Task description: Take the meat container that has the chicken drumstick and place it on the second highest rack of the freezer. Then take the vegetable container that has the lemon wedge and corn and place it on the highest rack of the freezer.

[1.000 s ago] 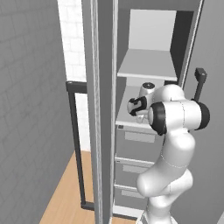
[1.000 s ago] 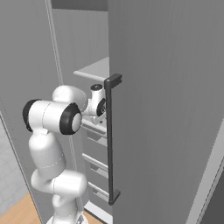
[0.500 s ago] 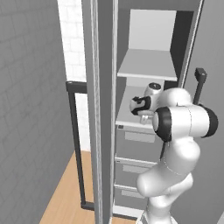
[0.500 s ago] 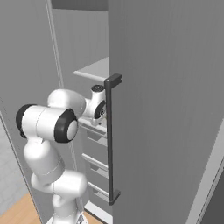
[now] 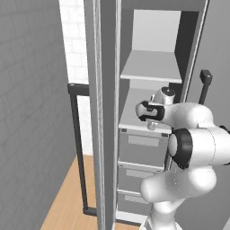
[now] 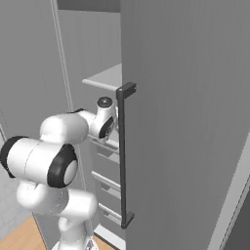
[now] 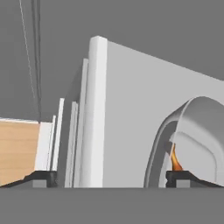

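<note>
**Tub on the second shelf, fingers apart**

The meat tub (image 7: 197,144) sat on the freezer's (image 5: 152,67) second-highest shelf (image 7: 131,113), an orange drumstick (image 7: 176,162) showing inside. The gripper (image 7: 111,177) hung beside it, fingers wide apart, holding nothing. Drawers (image 5: 143,148) lay below.

No readable text or labels appear, as far as visible.

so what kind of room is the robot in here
Most likely a kitchen, rendered in simulation. The arm reaches into a tall open freezer with light-grey shelves and drawers below, its door bearing a long black bar handle. White tiled wall and a wooden floor fit that too.
</note>
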Robot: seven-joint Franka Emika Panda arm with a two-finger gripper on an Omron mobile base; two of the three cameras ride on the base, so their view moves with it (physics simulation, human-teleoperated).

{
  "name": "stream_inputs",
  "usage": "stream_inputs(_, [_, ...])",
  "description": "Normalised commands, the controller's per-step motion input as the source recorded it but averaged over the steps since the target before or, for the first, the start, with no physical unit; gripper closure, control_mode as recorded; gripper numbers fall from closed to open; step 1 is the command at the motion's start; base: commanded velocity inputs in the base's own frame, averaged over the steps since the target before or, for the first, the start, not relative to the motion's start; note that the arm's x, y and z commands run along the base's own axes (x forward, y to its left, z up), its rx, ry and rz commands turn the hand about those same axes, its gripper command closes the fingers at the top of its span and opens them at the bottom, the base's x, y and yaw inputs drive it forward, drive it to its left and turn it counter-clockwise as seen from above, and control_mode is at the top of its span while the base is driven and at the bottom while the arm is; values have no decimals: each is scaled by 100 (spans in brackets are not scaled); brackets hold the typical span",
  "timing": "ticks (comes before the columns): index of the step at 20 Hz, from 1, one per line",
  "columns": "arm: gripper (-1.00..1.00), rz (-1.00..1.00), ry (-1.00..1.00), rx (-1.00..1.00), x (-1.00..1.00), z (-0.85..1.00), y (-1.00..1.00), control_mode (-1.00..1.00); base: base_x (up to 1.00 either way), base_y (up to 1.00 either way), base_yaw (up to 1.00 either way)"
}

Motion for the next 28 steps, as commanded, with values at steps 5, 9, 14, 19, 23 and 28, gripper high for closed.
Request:
stream_inputs(5, [-100, 4, -1, 0, -66, 56, 15, -100, 0, 0, 0])
stream_inputs(9, [-100, 0, 9, 0, -92, 15, 13, -100, 0, 0, 0])
stream_inputs(14, [-100, 0, 16, -3, -94, 29, 13, -100, 0, 0, 0])
stream_inputs(19, [-100, 0, 29, -2, -94, 52, 0, -100, 0, 0, 0])
stream_inputs(23, [-100, -2, 10, -3, -100, 26, 9, -100, 0, 0, 0])
stream_inputs(28, [-100, 1, -4, 0, -70, 2, 24, -100, 0, 0, 0])
